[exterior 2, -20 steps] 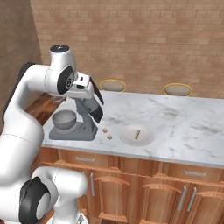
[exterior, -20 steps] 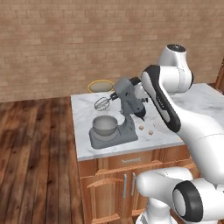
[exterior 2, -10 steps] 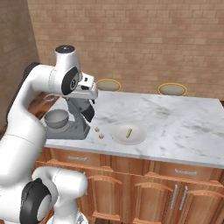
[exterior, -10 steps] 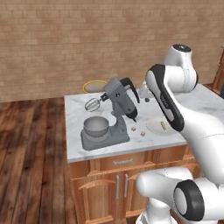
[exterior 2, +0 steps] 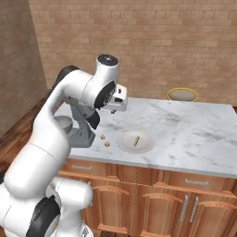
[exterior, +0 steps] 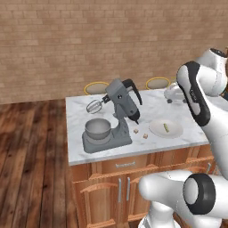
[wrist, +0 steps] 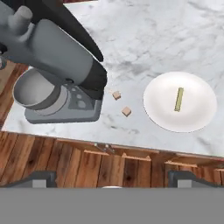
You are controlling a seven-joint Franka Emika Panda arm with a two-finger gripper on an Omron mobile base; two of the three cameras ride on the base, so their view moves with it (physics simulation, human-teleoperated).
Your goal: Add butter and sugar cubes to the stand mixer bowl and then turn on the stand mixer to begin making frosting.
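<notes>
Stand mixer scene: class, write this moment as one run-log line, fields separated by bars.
gripper: open, empty, above counter | butter: on white plate | sugar cubes: on counter beside stand mixer | stand mixer bowl: empty

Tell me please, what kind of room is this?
Most likely a kitchen, a rendered one: a marble counter on wooden cabinets, with a stand mixer and a white plate on it, before a brick wall.
</notes>
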